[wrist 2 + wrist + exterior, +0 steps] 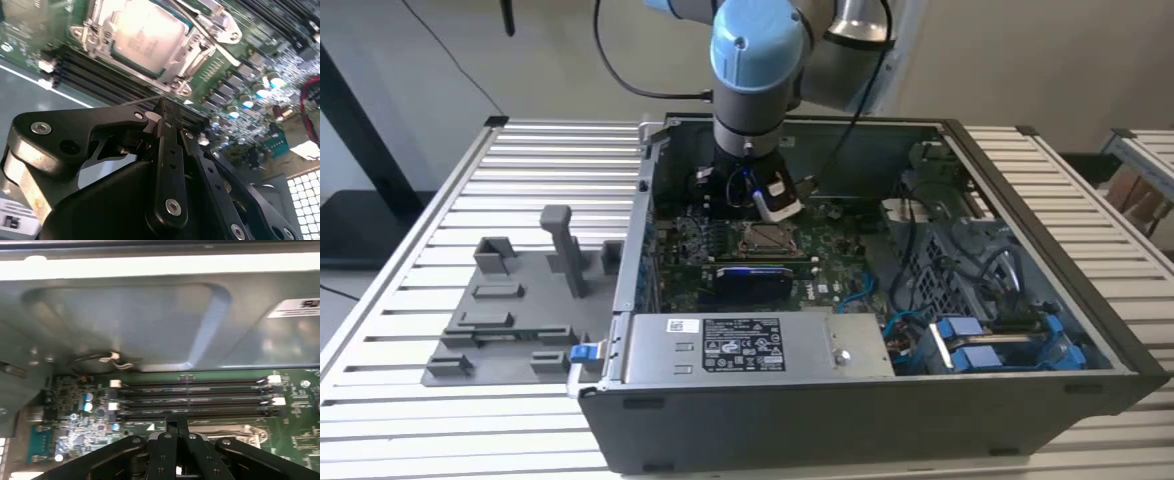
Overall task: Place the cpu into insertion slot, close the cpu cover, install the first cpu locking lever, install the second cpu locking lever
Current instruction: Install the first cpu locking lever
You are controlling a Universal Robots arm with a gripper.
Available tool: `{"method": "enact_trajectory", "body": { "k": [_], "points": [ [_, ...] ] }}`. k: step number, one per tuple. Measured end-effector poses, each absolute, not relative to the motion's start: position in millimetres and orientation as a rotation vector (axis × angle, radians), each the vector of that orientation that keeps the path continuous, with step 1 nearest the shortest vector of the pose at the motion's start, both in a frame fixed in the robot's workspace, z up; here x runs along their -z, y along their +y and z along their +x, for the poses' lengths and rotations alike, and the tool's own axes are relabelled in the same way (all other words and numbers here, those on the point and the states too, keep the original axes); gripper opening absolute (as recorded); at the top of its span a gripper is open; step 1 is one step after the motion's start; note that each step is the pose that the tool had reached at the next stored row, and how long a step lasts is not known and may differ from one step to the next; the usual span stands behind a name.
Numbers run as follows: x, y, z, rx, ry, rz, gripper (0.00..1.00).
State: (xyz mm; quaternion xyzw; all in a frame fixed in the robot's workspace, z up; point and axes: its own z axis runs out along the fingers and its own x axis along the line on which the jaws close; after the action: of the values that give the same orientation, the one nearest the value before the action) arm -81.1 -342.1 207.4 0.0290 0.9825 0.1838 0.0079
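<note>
The pincer (165, 106) is hanging low inside the open-topped case (854, 400), just over the board (225, 65). The memory slots (190, 400) are running close on one side of it. Past them the case wall (125, 325) is rising and closing off room that way.

The pincer's fingers are pressing together into one narrow tip. A thin metal rod (132, 102) is lying right at that tip; whether they are touching, I cannot tell.

Just beyond the tip, the cpu (145, 35) is sitting flat in its socket, with the cover (197, 62) lying down around it.

Farther off, the power box (747, 345) is lining the case's front edge, and the slatted tabletop (520, 170) is spreading around the case.
</note>
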Motion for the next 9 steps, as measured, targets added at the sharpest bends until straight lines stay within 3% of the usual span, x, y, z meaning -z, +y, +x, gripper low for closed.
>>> {"method": "enact_trajectory", "body": {
  "k": [9],
  "points": [
    [-204.4, -342.1, -81.4, -0.574, 3.070, 0.086, 0.11]
  ]
}}
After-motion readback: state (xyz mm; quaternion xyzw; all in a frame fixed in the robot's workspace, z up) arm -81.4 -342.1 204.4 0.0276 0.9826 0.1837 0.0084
